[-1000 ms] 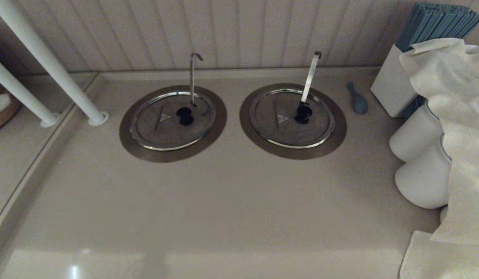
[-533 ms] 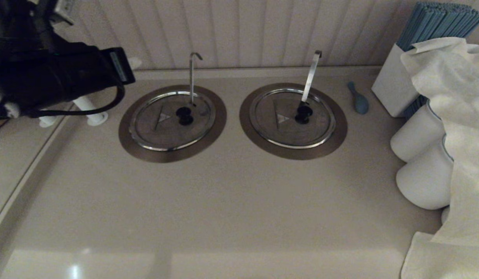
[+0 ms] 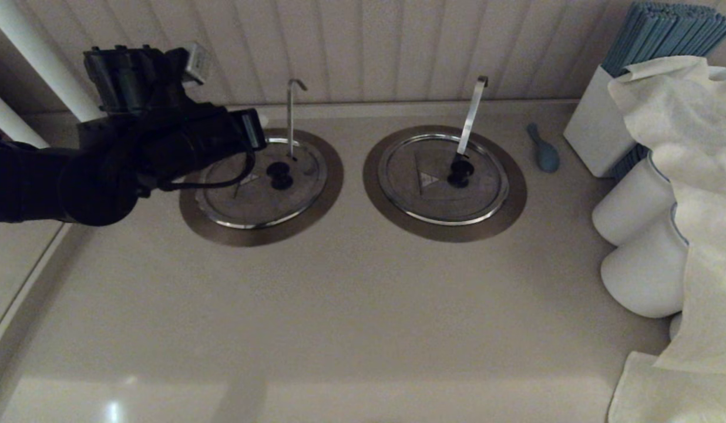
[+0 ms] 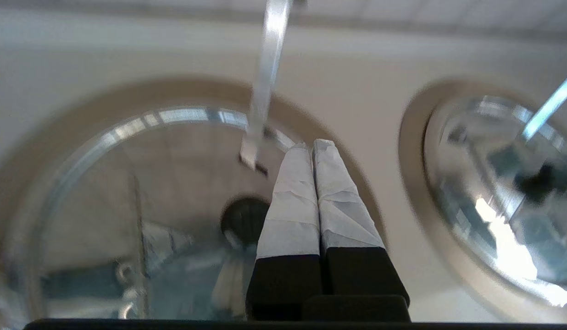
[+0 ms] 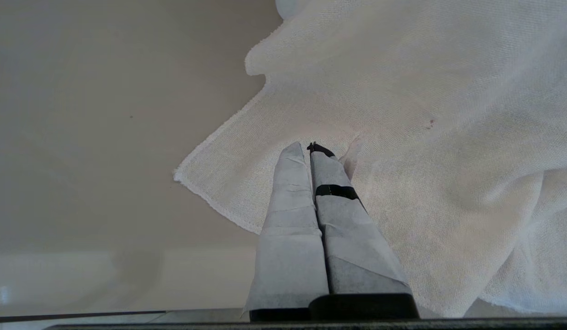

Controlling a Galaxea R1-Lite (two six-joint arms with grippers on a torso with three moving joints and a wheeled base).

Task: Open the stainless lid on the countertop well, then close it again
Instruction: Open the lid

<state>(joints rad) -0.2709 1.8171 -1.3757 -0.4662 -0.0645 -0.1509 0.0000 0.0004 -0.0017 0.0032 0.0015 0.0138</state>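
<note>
The stainless lid (image 3: 263, 188) lies flat and closed on the left countertop well, inside its brushed-steel collar ring (image 3: 192, 217). Its black knob (image 3: 279, 175) and thin hooked rod (image 3: 291, 114) are in plain sight. My left arm (image 3: 163, 147) reaches in from the left, above the lid's left side. In the left wrist view the left gripper (image 4: 313, 144) is shut and holds nothing, hovering over the lid (image 4: 127, 192) with the knob (image 4: 242, 220) just beside its fingers. The right gripper (image 5: 309, 147) is shut and empty over a white cloth (image 5: 425, 137).
The twin lid (image 3: 442, 200) with a pale strip handle (image 3: 471, 114) sits to the right. Beyond it are a blue spoon (image 3: 542, 154), a white box of blue sticks (image 3: 598, 135), white cylinders (image 3: 633, 202) and a draped cloth (image 3: 692, 176). White poles (image 3: 34, 50) stand at the back left.
My left arm has come into view from the left and swung right, from beside the collar ring to above the lid. The lid has not moved.
</note>
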